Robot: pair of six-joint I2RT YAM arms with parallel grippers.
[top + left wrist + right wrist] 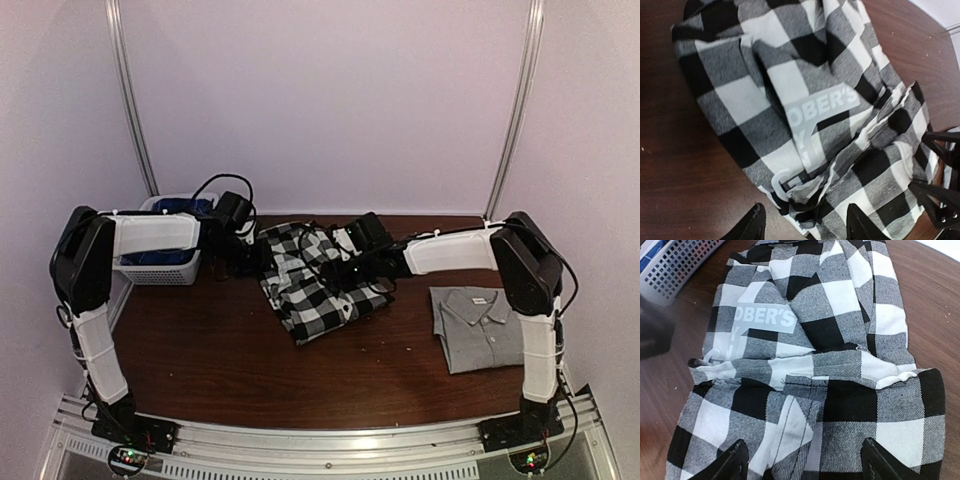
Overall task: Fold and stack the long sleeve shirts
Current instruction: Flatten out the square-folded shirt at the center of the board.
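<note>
The black-and-white checked flannel shirt point(312, 285) lies crumpled and partly folded at the middle back of the table, its white lettering point(822, 107) facing up. The grey collared shirt point(485, 325) lies folded flat at the right. My left gripper point(807, 227) is open over the checked shirt's near-left edge, with nothing between its fingers. My right gripper point(807, 465) is open just above the checked cloth point(840, 405), on its right side. In the top view, the left gripper point(228, 262) and right gripper point(338, 268) flank the checked shirt.
A white mesh basket point(165, 262) holding blue things stands at the back left, close behind the left wrist; it also shows as a basket point(675, 265) in the right wrist view. Cables loop over both wrists. The right gripper's fingers point(940, 185) show at the left wrist view's right edge.
</note>
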